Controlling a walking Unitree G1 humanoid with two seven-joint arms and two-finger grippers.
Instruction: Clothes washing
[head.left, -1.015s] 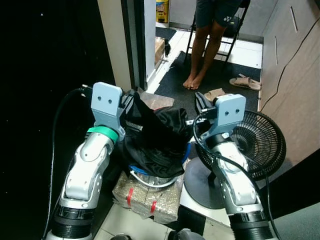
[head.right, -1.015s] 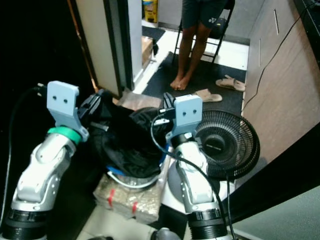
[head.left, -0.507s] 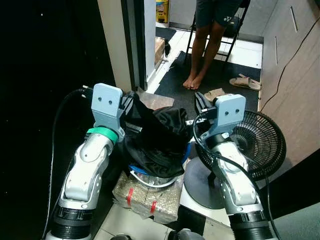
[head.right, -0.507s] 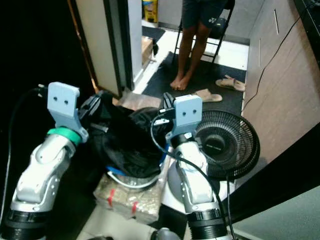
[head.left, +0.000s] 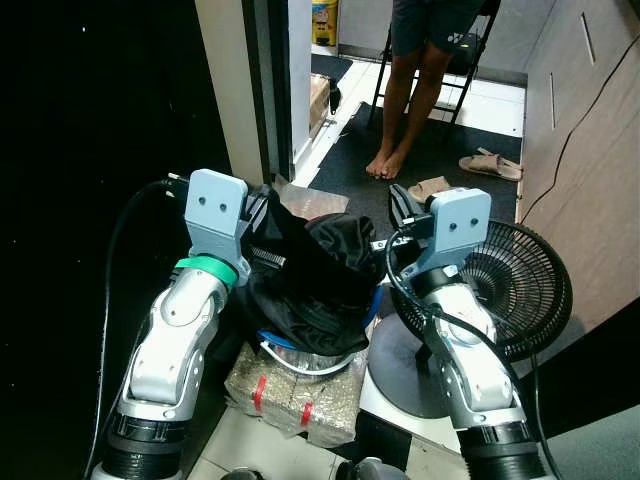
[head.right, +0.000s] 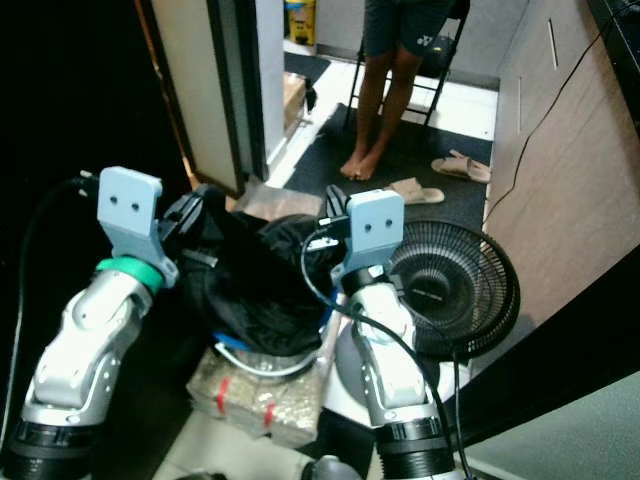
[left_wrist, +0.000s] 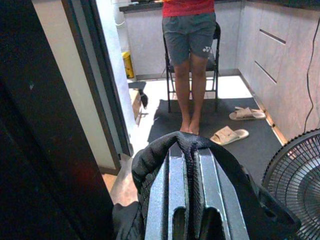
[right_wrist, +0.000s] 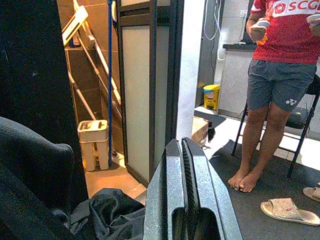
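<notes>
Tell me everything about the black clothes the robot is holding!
The black clothes are a crumpled, slightly shiny heap of thin-looking fabric, bunched and drooping between the two arms. A fold of it wraps over the closed fingers of the left pincer, which grips it. The bundle hangs down into a round basin with a blue and white rim that sits on a wrapped package. The right pincer is shut beside the heap, holding nothing that can be seen.

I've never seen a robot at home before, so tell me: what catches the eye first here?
Two silver arms are raised around a heap of black cloth piled in a basket right in front of the robot. The left pincer is shut on a fold of that cloth, while the right pincer is closed on nothing. Beyond, a barefoot person stands by a chair, and a black fan sits on the robot's right.
</notes>
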